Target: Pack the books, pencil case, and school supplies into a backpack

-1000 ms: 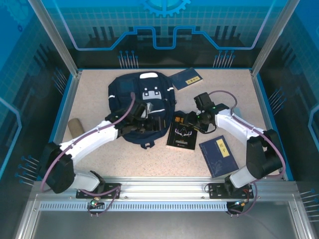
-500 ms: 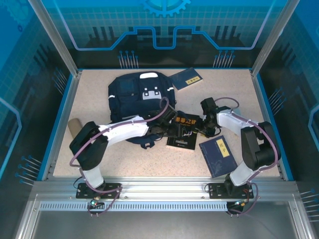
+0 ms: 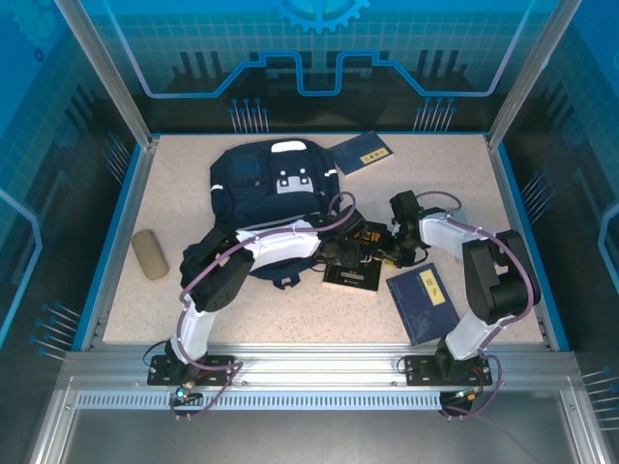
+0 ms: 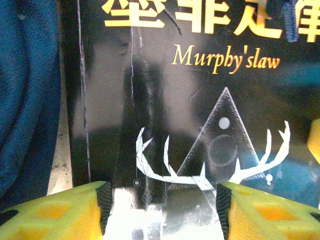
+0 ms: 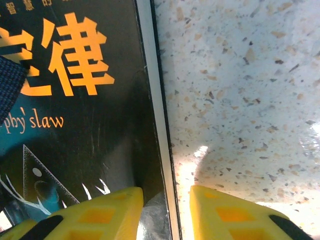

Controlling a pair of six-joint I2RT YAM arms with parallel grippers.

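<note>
The left gripper (image 4: 161, 214) is held wide, with nothing clamped. The black book (image 4: 165, 125) lies straight ahead of and under its fingers, the antler emblem falling in the gap between them. The backpack (image 4: 25, 90) is bunched just outside the left-hand finger. The right gripper (image 5: 166, 212) is set at a narrower gap, also with nothing gripped, astride the same book's page edge. One finger is placed over the cover and the other over the bare table (image 5: 240, 100). Whether the pads already touch the cover cannot be told from so close a view. A second ago the left gripper was over the backpack. It has since been swung across to the book's near-left edge and is now poised over the cover. The right gripper has been brought from the book's corner down along its outer edge. The book is thus bracketed from both sides, which suggests that a two-armed pickup is being prepared. Nothing is seen going into the bag so far. Further out, the pencil case (image 3: 150, 253) has been uncovered by the left arm's move and lies well away to the left. The labelled navy book (image 3: 423, 302) rests just on the near side of the right gripper, and the second navy book (image 3: 361, 152) lies beyond the backpack.
</note>
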